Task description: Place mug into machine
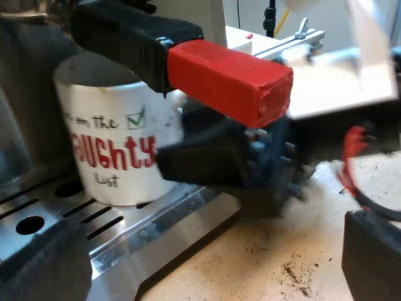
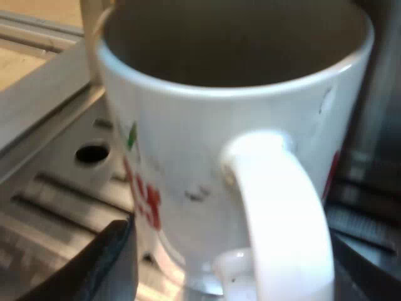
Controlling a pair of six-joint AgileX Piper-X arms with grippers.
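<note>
Mug (image 2: pixel 188 157), white with red lettering and a small green mark, stands upright on the slotted metal drip tray (image 2: pixel 56 188) of the espresso machine (image 1: pixel 25 94). Seen from the right wrist, its empty mouth faces up and its white handle points toward the camera. The right claw (image 2: pixel 232 257) is spread, with one black finger (image 2: pixel 113 263) low down on each side of the mug's lower part. Nothing shows them squeezing it.

From the left wrist, the left claw (image 1: pixel 210 257) is spread wide and holds nothing. One of its fingers hangs over the drip tray's front part and the other over the table (image 1: pixel 276 251). The mug sits on the tray grate beyond them, near a round hole in the metal, with the machine's dark body close behind it. The metal holder's dark handle (image 1: pixel 125 37) reaches out above the mug's rim and ends in a red block (image 1: pixel 232 78) that juts past the mug toward the table side. Under that red end the right arm's dark claw sits just beside the mug's wall. On the pale table by the tray's edge lie scattered coffee grounds (image 1: pixel 291 273).
</note>
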